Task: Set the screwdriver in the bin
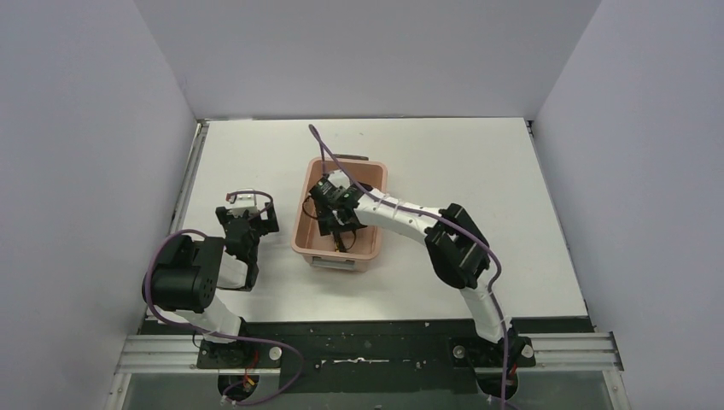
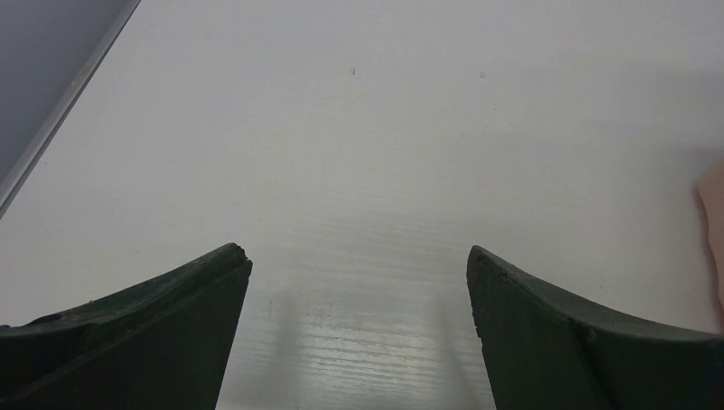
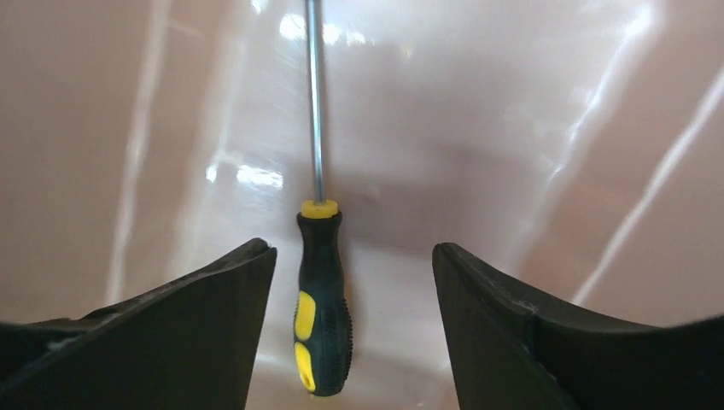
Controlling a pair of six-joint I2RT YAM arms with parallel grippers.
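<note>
The screwdriver (image 3: 323, 316) lies on the floor of the salmon-pink bin (image 3: 529, 120), its black-and-yellow handle nearest me and its thin metal shaft (image 3: 316, 102) pointing away. My right gripper (image 3: 354, 252) is open just above it, a finger on either side of the handle and neither one touching it. From above, the right gripper (image 1: 340, 232) reaches down inside the bin (image 1: 300, 224), and the arm hides part of the screwdriver. My left gripper (image 2: 359, 252) is open over bare white table with nothing between its fingers. It sits left of the bin (image 2: 715, 222).
The bin stands mid-table with a dark handle (image 1: 346, 158) at its far end and a grey clip (image 1: 335, 261) at its near end. Grey walls enclose the table on three sides. The left gripper (image 1: 246, 209) rests near the table's left edge.
</note>
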